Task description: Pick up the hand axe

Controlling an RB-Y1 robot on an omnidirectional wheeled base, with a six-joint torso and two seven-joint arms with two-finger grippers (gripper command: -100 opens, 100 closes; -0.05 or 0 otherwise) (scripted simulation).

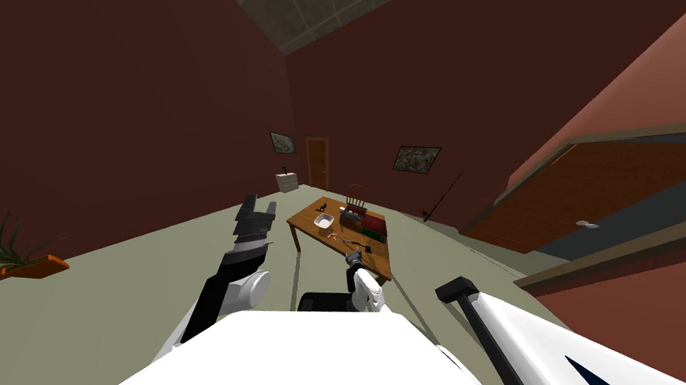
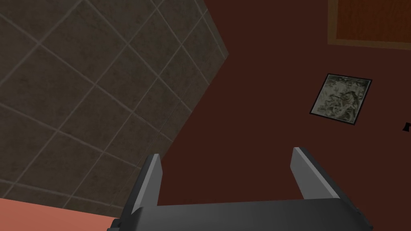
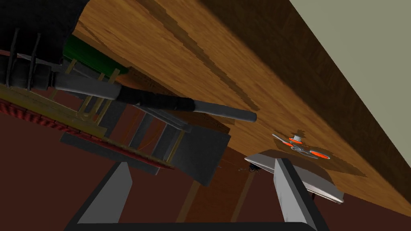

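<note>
1. The hand axe (image 3: 160, 103) lies flat on the wooden table (image 1: 306, 218), close to the edge nearest the robot and toward that edge's right corner. Its dark-wrapped handle runs along the table in front of a slatted wooden box (image 3: 90, 118), and its dark head lies off to one side of the approaching claw.
2. The right claw (image 3: 202, 162) hovers just short of the axe with both blades spread wide and gripping nothing. The handle sits ahead of the gap between them, which suggests the arm is lined up to straddle the tool rather than push it.
3. The left claw (image 2: 226, 152) is also wide open and empty. It is raised off the table's left end and aimed upward, probably parked there to leave the working side free.
4. Orange-handled scissors (image 3: 300, 146) and a shallow white tray (image 3: 309, 178) lie farther along the table, apart from the axe, so they should not block the reach.
5. The step in hand looks like the final approach. The claw likely needs to go farther in and close across the slim handle beside the head, since the broad, sloped head offers the thin blades poor purchase. A grip too far from the head could let the heavy end tip down on lifting.
</note>
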